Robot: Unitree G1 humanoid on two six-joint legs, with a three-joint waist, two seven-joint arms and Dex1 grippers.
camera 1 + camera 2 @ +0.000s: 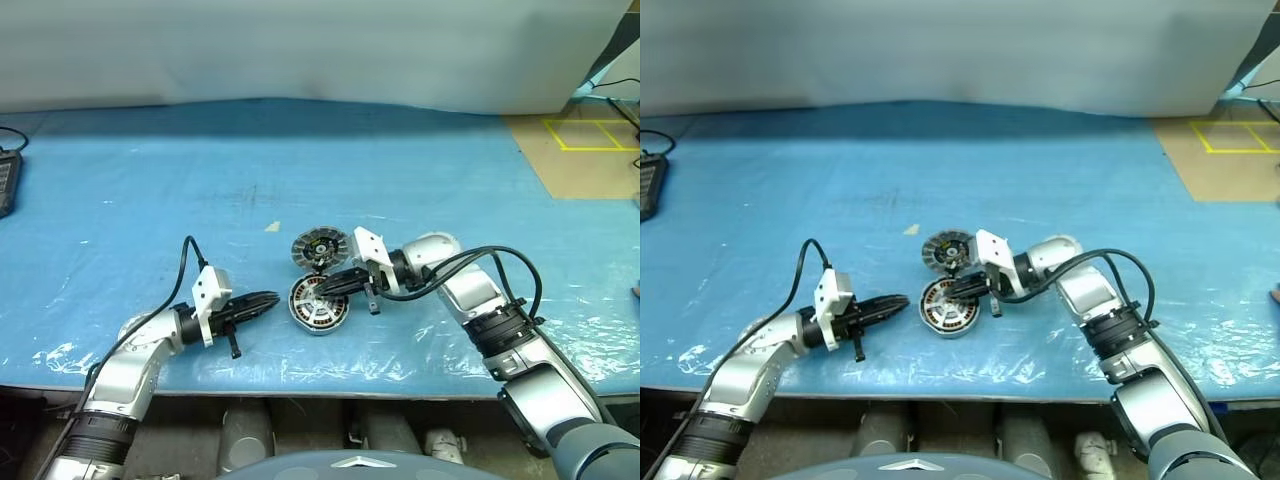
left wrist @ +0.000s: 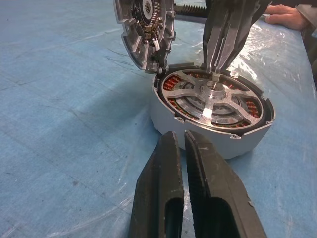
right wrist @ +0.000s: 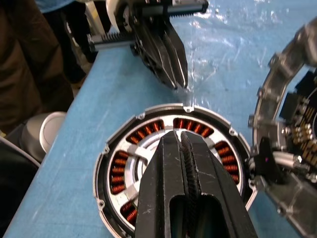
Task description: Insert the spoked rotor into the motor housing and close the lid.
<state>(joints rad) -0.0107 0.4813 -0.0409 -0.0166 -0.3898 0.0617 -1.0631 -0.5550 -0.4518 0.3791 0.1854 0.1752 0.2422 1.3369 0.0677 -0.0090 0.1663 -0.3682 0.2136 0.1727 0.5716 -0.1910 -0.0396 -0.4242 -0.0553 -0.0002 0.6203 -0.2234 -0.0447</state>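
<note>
The desk [image 1: 300,170] is covered in blue sheeting. The housing [image 1: 318,304] lies near its front edge, the rotor [image 2: 214,101] seated inside, copper windings partly hidden beneath the spokes. The lid [image 1: 320,248] stands tilted against the housing's far rim, cut off in both wrist views. The right hand [image 1: 328,288], closed, empty, rests over the hub; the left hand [image 1: 272,298], closed, empty, lies beside the housing.

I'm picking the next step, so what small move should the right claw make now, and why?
Probably lift the right claw clear, then swing the lid down. The rotor already sits in the housing, and the lid stands open at its edge.
</note>
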